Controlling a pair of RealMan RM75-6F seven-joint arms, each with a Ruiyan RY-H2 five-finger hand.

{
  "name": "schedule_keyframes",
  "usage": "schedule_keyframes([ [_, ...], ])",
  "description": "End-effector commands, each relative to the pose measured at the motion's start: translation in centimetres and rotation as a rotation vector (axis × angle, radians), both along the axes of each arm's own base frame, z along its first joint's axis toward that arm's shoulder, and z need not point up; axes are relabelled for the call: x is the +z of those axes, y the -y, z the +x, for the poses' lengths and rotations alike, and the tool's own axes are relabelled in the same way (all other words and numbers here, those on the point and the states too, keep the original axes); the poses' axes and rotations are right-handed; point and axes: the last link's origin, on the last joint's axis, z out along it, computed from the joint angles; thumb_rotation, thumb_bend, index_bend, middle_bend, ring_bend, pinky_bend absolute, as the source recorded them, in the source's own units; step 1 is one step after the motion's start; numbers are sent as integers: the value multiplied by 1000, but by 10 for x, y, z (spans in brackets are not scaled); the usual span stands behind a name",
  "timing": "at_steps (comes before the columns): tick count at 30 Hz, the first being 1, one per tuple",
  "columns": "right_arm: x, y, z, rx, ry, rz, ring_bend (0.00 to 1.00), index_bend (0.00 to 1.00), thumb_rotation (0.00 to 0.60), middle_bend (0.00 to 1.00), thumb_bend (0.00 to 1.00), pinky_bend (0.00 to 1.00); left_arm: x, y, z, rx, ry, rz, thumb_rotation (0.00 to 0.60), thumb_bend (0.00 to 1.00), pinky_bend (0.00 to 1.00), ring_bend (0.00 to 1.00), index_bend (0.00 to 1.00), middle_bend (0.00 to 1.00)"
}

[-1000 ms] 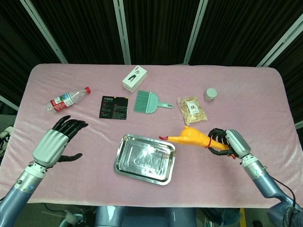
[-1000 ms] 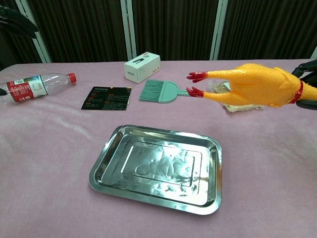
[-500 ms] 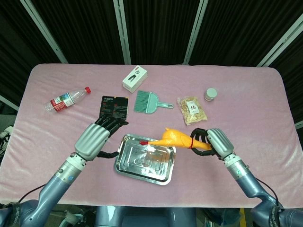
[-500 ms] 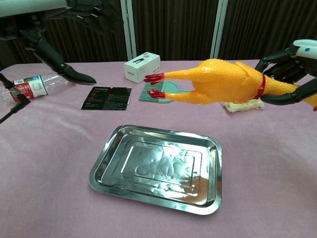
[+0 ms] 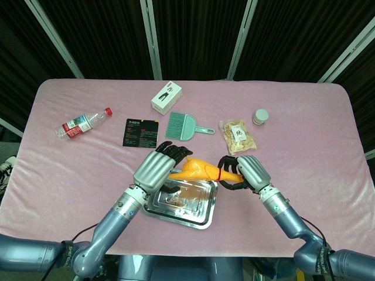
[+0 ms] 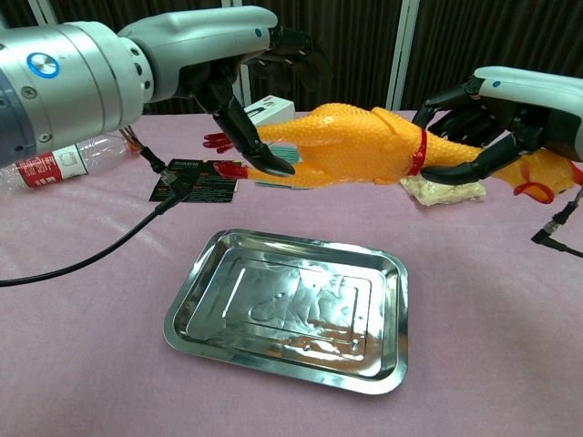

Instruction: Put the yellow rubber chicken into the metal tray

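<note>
The yellow rubber chicken hangs level above the metal tray, its red feet pointing to the left. My right hand grips it by the neck, just beyond the red band. In the chest view the chicken floats well clear of the tray, which has nothing in it. My left hand reaches over the tray to the chicken's leg end. Its fingers spread above the legs and its thumb crosses in front of them; I cannot tell whether it touches. My right hand shows at the right.
At the back lie a water bottle, a black card, a white box, a teal brush, a snack bag and a small jar. A black cable trails from the left arm over the cloth.
My right hand carried the chicken leftward until it hangs over the tray. My left hand swept in from the left edge of the table to the chicken's legs.
</note>
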Motion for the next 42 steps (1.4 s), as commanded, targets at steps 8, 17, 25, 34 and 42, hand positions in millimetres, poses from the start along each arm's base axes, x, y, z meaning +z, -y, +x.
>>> schedule_keyframes([
  [8, 1, 4, 14, -1, 28, -7, 707, 1000, 600, 766, 392, 802, -15, -2, 16, 11, 7, 13, 600, 161, 163, 206, 245, 232],
  [17, 1, 4, 15, -3, 17, -11, 708, 1000, 600, 766, 392, 802, -20, -1, 20, 26, 51, 61, 600, 305, 263, 330, 359, 368],
  [25, -1, 4, 14, -13, 17, -5, 708, 1000, 600, 766, 392, 802, -22, -4, 22, 32, 98, 101, 600, 428, 386, 574, 597, 630],
  [34, -3, 5, 13, -20, 22, -2, 709, 1000, 600, 766, 392, 803, -28, -6, 21, 37, 117, 118, 600, 417, 409, 567, 531, 600],
  [42, 2, 11, 11, -38, 33, -18, 710, 1000, 600, 766, 392, 803, -23, -5, 11, 30, 89, 92, 600, 129, 371, 382, 185, 299],
])
